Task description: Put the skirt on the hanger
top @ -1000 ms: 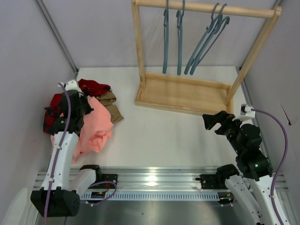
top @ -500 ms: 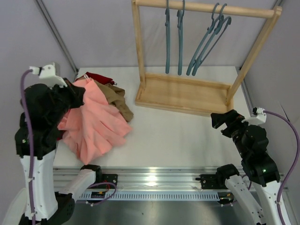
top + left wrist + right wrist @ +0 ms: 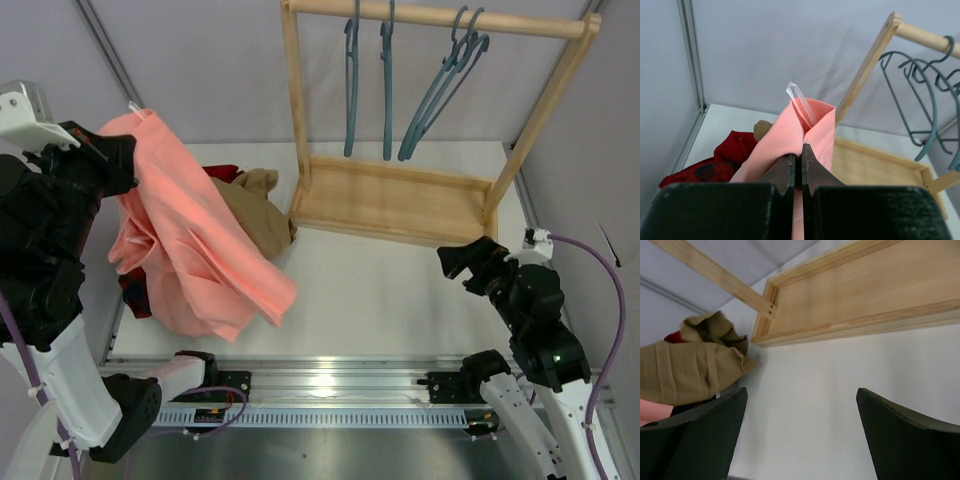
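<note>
- Skirt (image 3: 200,250): a large salmon-pink cloth, lifted at the left side of the desk (image 3: 380,290) and hanging in loose folds from its top edge. Its lower folds droop over the other garments. Judged light, limp and not fragile. It will likely sag, swing and collapse rather than keep a shape. The sensible hold is the top hem, with a second hold further along that hem to spread it.
- Wooden rack (image 3: 400,195): stands at the far middle of the desk with four teal hangers on its rail. The leftmost hanger (image 3: 351,90) is well apart from the skirt.
- Tan-brown garment (image 3: 255,205) and dark red garment (image 3: 222,174): heaped on the desk behind and below the skirt.
- Right pincer (image 3: 455,262): jaws wide apart, holding nothing, hovering near the rack's near right corner.
- Left pincer (image 3: 122,150): raised high at far left and clamped on a folded edge of the skirt.
- Clear strip (image 3: 799,100): small and translucent, standing up from the pinched fold. Its purpose cannot be told.
- Views: the top view alone shows the whole drape and the gap to the hangers. The left wrist view alone shows the bite, with the fold nipped between closed tips. The right wrist view shows the rack's base, the tan-brown garment and a sliver of pink, but no hangers.
</note>
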### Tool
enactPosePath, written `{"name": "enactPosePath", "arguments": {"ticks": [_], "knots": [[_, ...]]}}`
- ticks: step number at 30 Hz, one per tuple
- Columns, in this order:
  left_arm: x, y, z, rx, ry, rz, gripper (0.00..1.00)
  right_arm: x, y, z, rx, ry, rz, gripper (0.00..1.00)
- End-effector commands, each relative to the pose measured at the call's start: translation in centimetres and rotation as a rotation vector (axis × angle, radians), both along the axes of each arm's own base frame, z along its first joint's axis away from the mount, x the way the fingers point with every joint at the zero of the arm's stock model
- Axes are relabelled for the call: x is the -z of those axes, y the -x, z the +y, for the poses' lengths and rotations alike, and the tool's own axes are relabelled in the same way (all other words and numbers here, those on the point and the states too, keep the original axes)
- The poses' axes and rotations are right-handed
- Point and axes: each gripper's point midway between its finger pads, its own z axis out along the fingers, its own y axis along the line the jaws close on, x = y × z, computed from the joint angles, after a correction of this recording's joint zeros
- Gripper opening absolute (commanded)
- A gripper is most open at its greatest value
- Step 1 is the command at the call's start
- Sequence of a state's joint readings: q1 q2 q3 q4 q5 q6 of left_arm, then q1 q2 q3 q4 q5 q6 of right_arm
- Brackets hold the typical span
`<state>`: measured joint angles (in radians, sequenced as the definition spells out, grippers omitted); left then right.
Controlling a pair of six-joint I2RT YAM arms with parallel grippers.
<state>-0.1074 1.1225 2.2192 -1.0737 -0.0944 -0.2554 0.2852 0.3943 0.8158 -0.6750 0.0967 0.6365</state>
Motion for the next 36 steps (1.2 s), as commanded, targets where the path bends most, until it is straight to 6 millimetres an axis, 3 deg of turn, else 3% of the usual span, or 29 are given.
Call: {"name": "enactPosePath", "arguments": {"ticks": [1,3,6,7,8,10,11,12,14,16,17,18,19,20,21,22,24,25,26,27,29,30,31,33,35,36], "knots": [[-10.9,3.4,-0.6,0.056,0.089,-0.398,0.00,-0.4,-0.7,4.0,-0.205,-0.048,-0.042,0.99],[-12.9,4.4,-2.9,0.191,0.089,-0.468,0.00,-0.6,-1.5,5.0,-0.251,-0.053,-0.047,0.99],[-16.8,5.8,-5.7,0.370,0.158,-0.600,0.00,-1.0,-2.5,4.5,-0.217,-0.024,-0.034,0.99],[-17.3,5.5,-6.5,0.423,0.174,-0.608,0.00,-0.9,-2.8,4.2,-0.193,-0.015,-0.021,0.99],[-17.2,3.8,-7.7,0.485,0.190,-0.586,0.00,-0.8,-2.7,3.7,-0.168,-0.006,0.002,0.99],[-16.9,3.1,-10.6,0.647,0.212,-0.551,0.00,-0.3,-3.2,2.1,-0.074,0.018,0.039,0.99],[-15.7,1.1,-11.5,0.657,0.208,-0.495,0.00,0.3,-2.9,1.6,-0.047,0.033,0.073,0.99],[-15.1,0.6,-12.3,0.655,0.202,-0.474,0.00,0.5,-2.9,0.7,0.000,0.045,0.084,0.99],[-12.5,-0.9,-15.1,0.660,0.169,-0.392,0.00,1.4,-2.2,-0.1,0.031,0.064,0.123,0.99],[-9.0,-1.5,-19.6,0.703,0.121,-0.290,0.00,2.1,-1.3,-1.3,0.085,0.073,0.147,1.00],[-7.7,-1.8,-20.3,0.667,0.102,-0.248,0.00,2.3,-1.0,-1.8,0.114,0.071,0.157,0.99],[-6.4,-0.1,-22.0,0.699,0.081,-0.208,0.00,2.2,-0.8,-2.8,0.169,0.076,0.156,0.99],[-5.8,-0.4,-21.1,0.620,0.076,-0.191,0.00,2.0,-0.5,-3.4,0.203,0.065,0.157,0.99],[-1.6,-1.3,-23.3,0.628,0.019,-0.102,0.00,1.9,0.1,-4.1,0.235,0.070,0.154,0.99],[-2.0,-0.1,-23.8,0.656,0.053,-0.122,0.00,1.4,0.4,-4.3,0.240,0.065,0.139,0.99],[-0.4,0.1,-23.2,0.627,0.074,-0.090,0.00,1.3,0.5,-4.3,0.241,0.065,0.134,0.99],[3.0,0.7,-24.7,0.652,0.061,-0.029,0.00,1.0,0.8,-4.3,0.230,0.063,0.124,0.99],[2.4,1.3,-24.3,0.650,0.108,-0.046,0.00,0.7,0.8,-4.2,0.228,0.060,0.122,1.00],[4.1,1.2,-24.8,0.633,0.092,-0.021,0.00,0.8,0.8,-4.0,0.214,0.062,0.130,0.99],[6.3,1.9,-26.2,0.666,0.070,0.012,0.00,0.8,0.7,-3.8,0.206,0.060,0.132,0.99],[7.9,3.1,-28.2,0.720,0.116,0.050,0.00,0.6,0.7,-3.1,0.170,0.049,0.134,0.99],[12.2,4.1,-30.4,0.755,0.066,0.126,0.00,0.6,0.7,-3.0,0.165,0.044,0.138,0.99],[13.4,4.7,-31.7,0.770,0.108,0.172,0.00,0.6,0.7,-2.9,0.162,0.039,0.139,0.99],[18.5,6.2,-35.0,0.824,0.067,0.275,0.00,0.7,0.8,-2.8,0.154,0.037,0.137,1.00],[20.4,7.1,-36.9,0.858,0.092,0.321,0.03,0.7,1.0,-2.8,0.157,0.035,0.141,0.99],[21.8,7.4,-37.9,0.869,0.072,0.353,0.22,0.7,1.1,-2.8,0.151,0.036,0.143,0.99]]}}
